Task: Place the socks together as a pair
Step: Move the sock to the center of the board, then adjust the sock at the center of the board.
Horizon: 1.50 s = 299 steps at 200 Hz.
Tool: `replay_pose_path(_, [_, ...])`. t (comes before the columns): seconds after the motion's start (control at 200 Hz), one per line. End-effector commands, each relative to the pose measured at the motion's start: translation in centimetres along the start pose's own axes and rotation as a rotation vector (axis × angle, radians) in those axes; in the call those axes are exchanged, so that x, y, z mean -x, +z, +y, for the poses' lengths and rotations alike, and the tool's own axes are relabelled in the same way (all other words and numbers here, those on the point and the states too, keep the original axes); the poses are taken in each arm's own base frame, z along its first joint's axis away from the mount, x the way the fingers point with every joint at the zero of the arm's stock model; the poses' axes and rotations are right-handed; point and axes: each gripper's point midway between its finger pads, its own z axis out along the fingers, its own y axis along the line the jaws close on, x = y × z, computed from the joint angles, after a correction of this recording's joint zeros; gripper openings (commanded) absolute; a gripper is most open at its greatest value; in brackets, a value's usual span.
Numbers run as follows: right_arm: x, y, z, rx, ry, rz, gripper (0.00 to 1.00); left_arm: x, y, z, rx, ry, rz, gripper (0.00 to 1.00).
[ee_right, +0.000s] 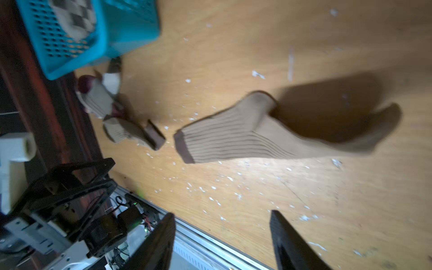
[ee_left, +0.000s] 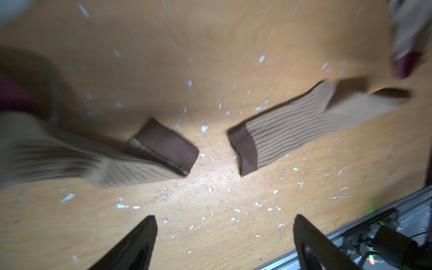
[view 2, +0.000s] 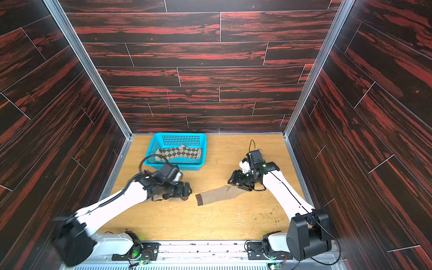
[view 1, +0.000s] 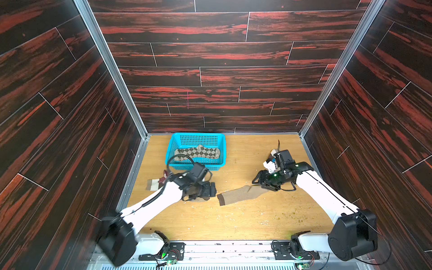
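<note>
While both my arms reach over the wooden table [view 1: 233,222] in a top view, a ribbed tan sock [view 1: 243,195] with a dark brown cuff lies flat, its toe under my right gripper [view 1: 256,181]. A second tan sock [view 1: 201,199] shows under my left gripper [view 1: 211,189]. A maroon-beige sock [view 1: 156,183] lies near the left wall. The blue basket [view 1: 196,135] at the back holds argyle socks [view 1: 197,153]. Dark red wood-grain walls [view 1: 210,58] enclose us.

In my left wrist view, my fingers [ee_left: 145,233] spread wide and empty. The two brown cuffs face each other, near but apart, among white flecks [ee_left: 204,129].

My right wrist view shows parted, empty fingers [ee_right: 163,233].
</note>
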Motion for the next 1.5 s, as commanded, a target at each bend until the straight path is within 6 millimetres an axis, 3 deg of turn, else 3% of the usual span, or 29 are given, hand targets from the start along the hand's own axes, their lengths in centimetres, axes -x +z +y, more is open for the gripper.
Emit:
replay_pose_path(0.0, [-1.3, -0.1, -0.5, -0.014, -0.027, 0.033, 0.71, -1.7, 1.7, -1.1, 0.006, 0.016, 0.118, 0.9])
replay_pose_path(0.13, [-1.0, -0.2, 0.1, 0.024, -0.038, -0.003, 0.76, -2.3, 3.8, -1.6, 0.066, 0.017, 0.199, 0.82])
replay_pose_path(0.351, [-1.1, -1.2, 0.9, 0.064, -0.071, -0.047, 0.77, -1.4, 5.9, -2.9, 0.122, 0.005, 0.228, 0.74])
replay_pose_path(0.551, [-1.3, -1.9, 1.7, 0.099, -0.092, -0.061, 0.77, -1.2, 8.9, -2.0, 0.23, -0.022, 0.263, 0.66])
replay_pose_path(0.736, [-1.5, -2.3, 1.9, 0.11, -0.102, -0.074, 0.77, -0.8, 11.3, -2.4, 0.268, -0.015, 0.266, 0.55])
replay_pose_path(0.802, [-1.6, -2.4, 2.0, 0.117, -0.107, -0.076, 0.77, -0.9, 12.0, -2.8, 0.263, -0.012, 0.27, 0.45])
replay_pose_path(0.872, [-1.6, -2.5, 1.8, 0.108, -0.114, -0.083, 0.77, -0.8, 12.4, -2.9, 0.259, -0.017, 0.269, 0.16])
replay_pose_path(0.972, [-1.7, -2.6, 1.5, 0.09, -0.124, -0.087, 0.77, -0.1, 11.0, -4.0, 0.232, -0.02, 0.239, 0.05])
replay_pose_path(1.197, [-0.7, -3.3, -0.2, 0.032, -0.096, -0.126, 0.78, 3.1, 4.1, -9.7, 0.06, -0.04, 0.122, 0.02])
replay_pose_path(1.493, [3.1, -7.9, -1.3, 0.008, -0.038, -0.3, 0.78, 6.6, -3.2, -17.5, -0.177, -0.067, -0.032, 0.01])
